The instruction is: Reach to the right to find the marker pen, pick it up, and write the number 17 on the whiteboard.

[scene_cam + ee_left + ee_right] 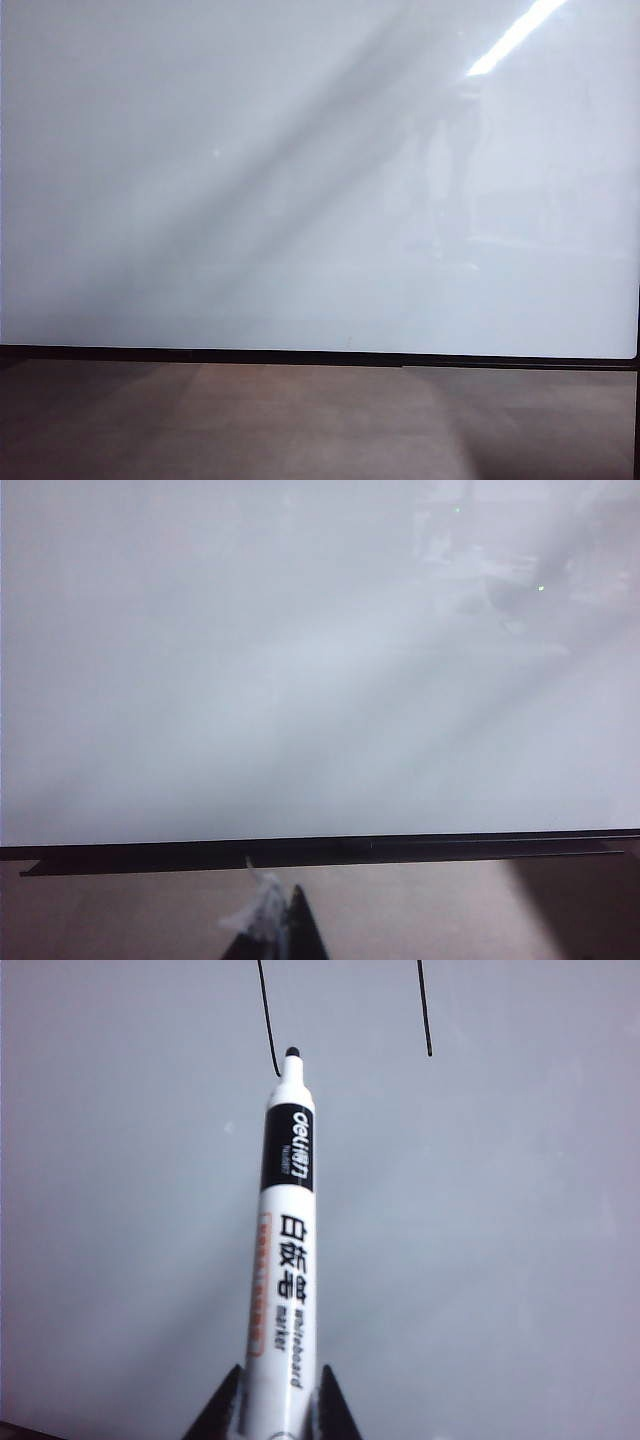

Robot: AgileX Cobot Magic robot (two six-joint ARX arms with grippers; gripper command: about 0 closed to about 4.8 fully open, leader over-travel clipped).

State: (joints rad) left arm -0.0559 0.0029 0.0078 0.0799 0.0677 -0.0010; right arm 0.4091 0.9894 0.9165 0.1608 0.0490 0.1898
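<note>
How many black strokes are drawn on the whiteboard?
2. One stroke ends at the marker tip; the other stroke lies apart beside it. Their upper ends leave the right wrist view, so more ink may be hidden.

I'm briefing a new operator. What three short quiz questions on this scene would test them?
1. True or false: the right claw holds the marker pen.
2. How many black strokes show on the whiteboard near the pen tip: A one, B two, C four?
3. Which view shows no strokes on the board?

Key: 1 true. 2 B. 3 the exterior view; the left wrist view shows none either, only the left claw by the frame.
</note>
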